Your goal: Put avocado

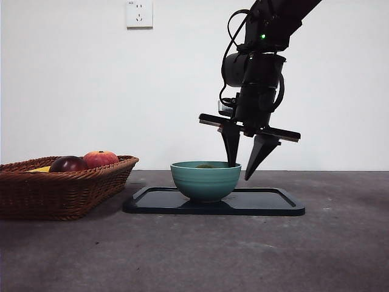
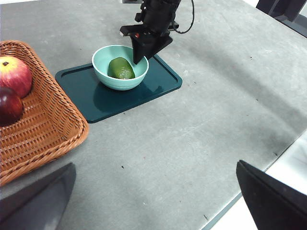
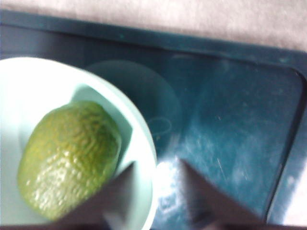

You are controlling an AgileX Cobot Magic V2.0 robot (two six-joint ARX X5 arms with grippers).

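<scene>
Two black jaws of my right gripper (image 1: 242, 170) stand spread apart and empty, straddling the rim of the pale teal ceramic bowl (image 1: 205, 180): one jaw tip dips just inside the rim, the other hangs outside it, above the tray. In my right wrist view the rim runs between the two jaw tips. Inside the bowl lies the dull green, bumpy-skinned oval avocado (image 3: 69, 156), resting on its side on the bowl's floor, free of both jaws. The bowl sits on the dark teal rectangular plastic tray (image 2: 158, 88), about the middle of the tray's length. Off one end, apart from the tray, stands the brown woven wicker basket (image 2: 45, 129). I see a red-orange round fruit (image 2: 15, 74) in it and a dark maroon round fruit (image 2: 9, 105) touching it. My left gripper (image 2: 153, 201) hangs high over the grey table (image 2: 201, 124), well apart from everything, jaws spread wide and empty.
</scene>
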